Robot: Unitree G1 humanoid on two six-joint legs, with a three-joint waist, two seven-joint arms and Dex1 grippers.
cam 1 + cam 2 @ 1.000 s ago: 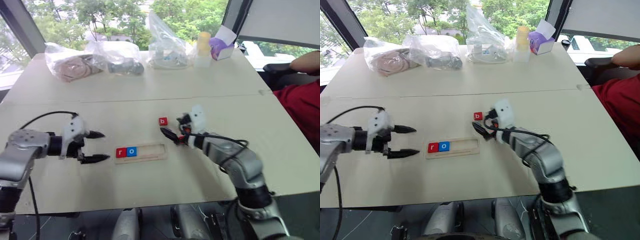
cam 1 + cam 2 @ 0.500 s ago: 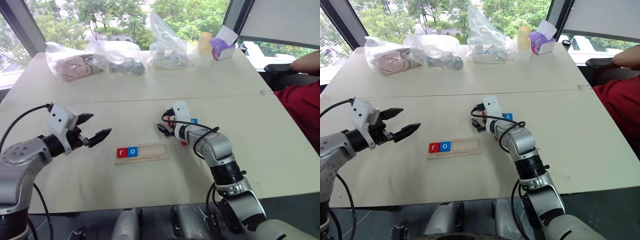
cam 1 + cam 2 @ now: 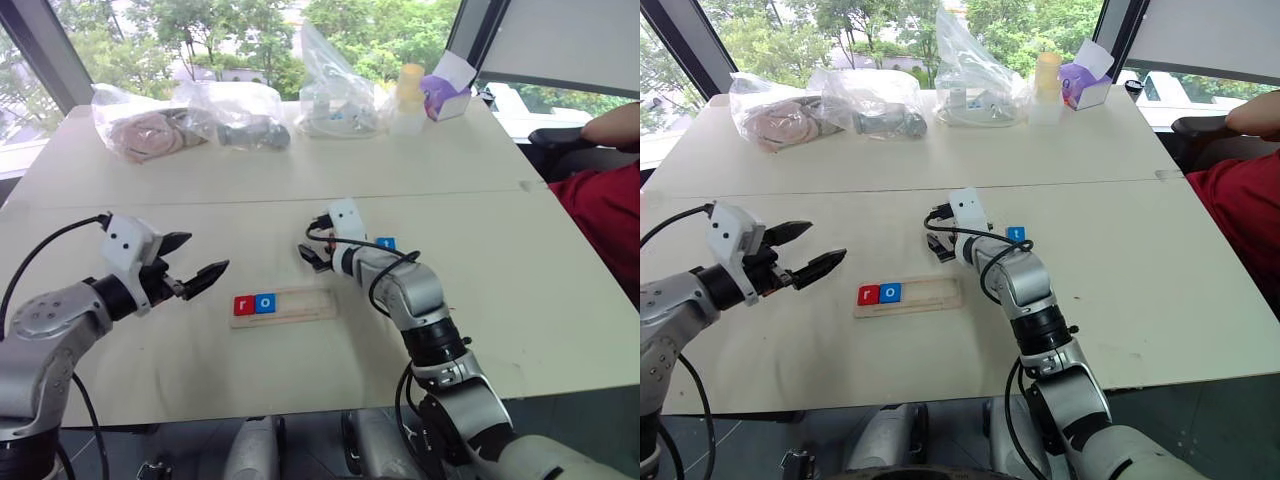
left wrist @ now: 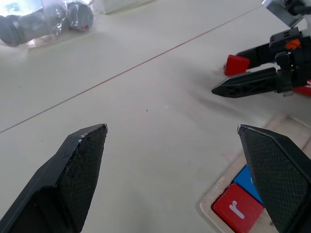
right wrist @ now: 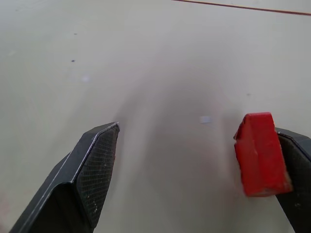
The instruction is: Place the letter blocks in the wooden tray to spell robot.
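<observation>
A: Where's the tray?

B: The tray [image 3: 285,305] lies flat on the pale surface [image 3: 300,170], near the front edge, between the two arms. Its left end holds a red r block [image 3: 243,305] and, touching it on the right, a blue o block [image 3: 264,303]. The rest of the tray is bare wood.

A: And the left hand?

B: The left hand [image 3: 195,262] hangs above the surface left of the tray, its fingers spread wide and pointing toward it, with nothing between them. In its wrist view the r block [image 4: 235,210] sits between the fingertips, lower down.

A: The right hand?

B: The right hand [image 3: 937,243] is just behind the tray's right half, low over the surface, fingers also wide apart. In the right wrist view a red block [image 5: 261,153] rests against the inner face of one finger [image 5: 296,160], while the other finger [image 5: 92,170] stands well clear of it. So the hand is open around the block, not pinching it. I can't read the letter on it.

A: Any other blocks?

B: A blue block [image 3: 1016,234] lies on the surface beside the right wrist, away from the tray.

A: What else is on the surface?

B: Along the far edge, clear plastic bags [image 3: 190,115], a pale bottle [image 3: 407,98] and a purple box [image 3: 445,95]. A person's red sleeve [image 3: 605,205] shows at the right edge.
</observation>
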